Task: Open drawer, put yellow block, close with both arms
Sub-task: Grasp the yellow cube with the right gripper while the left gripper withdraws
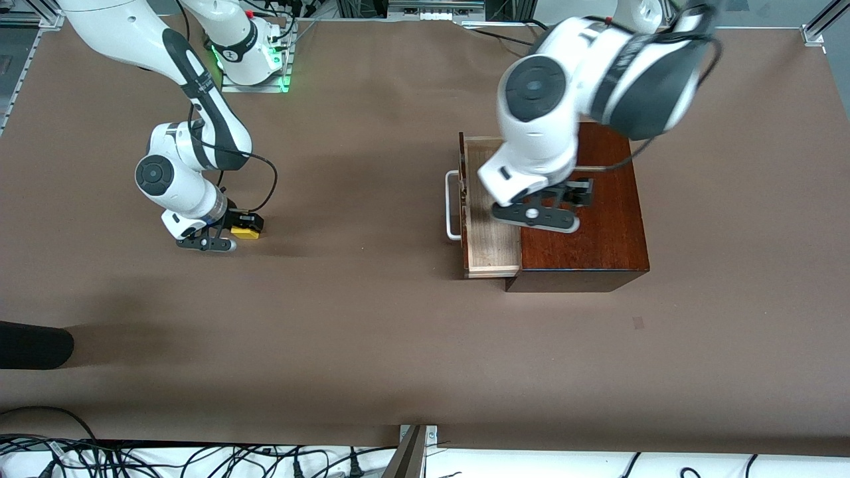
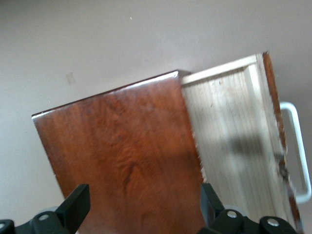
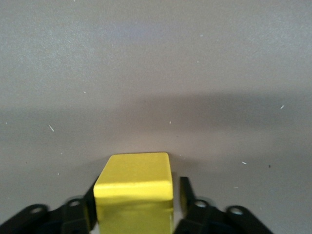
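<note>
The yellow block (image 1: 244,232) sits on the brown table toward the right arm's end. My right gripper (image 1: 243,223) is down at it, open, with one finger on each side; in the right wrist view the block (image 3: 134,183) fills the gap between the fingertips (image 3: 184,192), and a thin gap shows on one side. The drawer (image 1: 490,236) is pulled out of the mahogany box (image 1: 588,232), its tray empty and its white handle (image 1: 453,206) facing the right arm's end. My left gripper (image 1: 576,194) hangs open and empty over the box top (image 2: 122,146); the drawer tray (image 2: 234,131) shows beside it.
A dark rounded object (image 1: 33,345) lies at the table's edge toward the right arm's end, nearer the front camera. Cables (image 1: 199,458) run along the near edge. The right arm's base (image 1: 255,66) stands at the back.
</note>
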Motion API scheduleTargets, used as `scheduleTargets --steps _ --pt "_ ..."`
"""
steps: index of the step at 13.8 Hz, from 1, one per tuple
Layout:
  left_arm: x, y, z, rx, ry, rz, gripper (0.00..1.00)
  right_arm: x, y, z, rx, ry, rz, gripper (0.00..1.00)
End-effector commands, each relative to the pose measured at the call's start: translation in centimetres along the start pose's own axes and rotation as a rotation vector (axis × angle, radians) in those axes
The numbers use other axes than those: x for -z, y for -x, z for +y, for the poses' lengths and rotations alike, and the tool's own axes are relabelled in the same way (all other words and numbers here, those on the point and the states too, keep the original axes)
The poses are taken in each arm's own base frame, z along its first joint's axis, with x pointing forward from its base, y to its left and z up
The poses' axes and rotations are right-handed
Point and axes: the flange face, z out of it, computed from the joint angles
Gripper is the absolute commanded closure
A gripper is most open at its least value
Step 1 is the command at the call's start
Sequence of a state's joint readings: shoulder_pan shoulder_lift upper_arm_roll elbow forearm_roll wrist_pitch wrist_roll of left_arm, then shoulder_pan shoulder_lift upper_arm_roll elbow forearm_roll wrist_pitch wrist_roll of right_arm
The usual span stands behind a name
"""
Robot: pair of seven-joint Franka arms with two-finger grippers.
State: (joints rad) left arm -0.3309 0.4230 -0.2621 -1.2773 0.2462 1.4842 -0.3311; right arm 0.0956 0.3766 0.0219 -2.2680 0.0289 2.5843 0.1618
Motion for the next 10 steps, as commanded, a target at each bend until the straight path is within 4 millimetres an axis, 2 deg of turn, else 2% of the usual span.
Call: scheduleTargets --steps 1,2,3,4,5,6,7,8,10 --pt "1.8 2.5 -7.2 -0.060 0.082 -0.021 0.00 0.2 0.5 0.0 0.001 -0.009 0.008 0.82" --pt "2.2 3.5 -9.4 -0.058 0.087 -0.018 0.00 0.5 0.4 0.0 0.012 -0.009 0.013 0.94" --pt "2.5 4.7 -11.6 -0.034 0.102 -0.019 0.00 0.8 0.4 -0.2 0.042 -0.010 0.017 1.00" --pt "2.4 6.1 -12.8 -0.032 0.132 -0.026 0.00 1.5 0.3 -0.2 0.099 -0.010 0.022 1.00" --pt "1.3 7.7 -15.2 0.017 0.176 -0.039 0.00 2.4 0.1 -0.5 0.138 -0.010 0.025 1.00" --pt "-0.4 8.9 -17.5 0.050 0.234 -0.016 0.00 4.0 -0.1 -2.0 0.176 -0.018 0.047 1.00" --pt "-1.6 9.9 -18.9 0.014 0.286 0.032 0.00 5.4 -0.2 -3.8 0.210 -0.028 0.062 1.00" --pt "-2.1 10.7 -20.6 -0.013 0.303 0.078 0.00 7.1 -0.3 -5.8 0.245 -0.031 0.060 1.00" --pt "-1.5 11.3 -21.5 -0.007 0.300 0.098 0.00 10.6 -1.5 -9.1 0.298 -0.038 0.024 1.00"
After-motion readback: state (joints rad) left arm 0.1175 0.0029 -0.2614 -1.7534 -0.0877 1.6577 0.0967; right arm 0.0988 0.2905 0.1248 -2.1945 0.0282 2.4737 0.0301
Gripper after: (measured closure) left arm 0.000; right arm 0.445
